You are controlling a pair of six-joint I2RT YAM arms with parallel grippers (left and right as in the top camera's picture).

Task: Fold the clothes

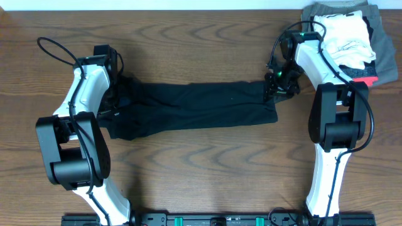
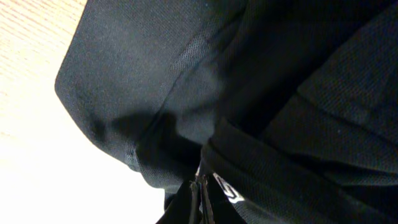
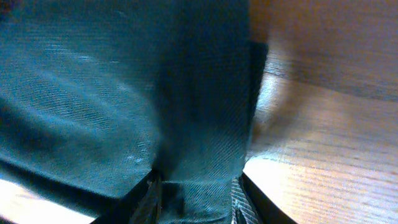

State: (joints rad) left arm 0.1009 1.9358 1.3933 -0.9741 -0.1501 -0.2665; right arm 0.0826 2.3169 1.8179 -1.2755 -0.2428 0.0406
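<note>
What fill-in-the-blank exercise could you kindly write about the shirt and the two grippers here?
The left gripper holds a ___ T-shirt, and the right gripper is open at its other end. The folded white garment lies beside the ___ arm. The table is made of ___.
Missing: black; right; wood.

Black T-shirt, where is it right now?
In the overhead view the black T-shirt stretches across mid-table, held by the left gripper only, left of the folded pile.
</note>
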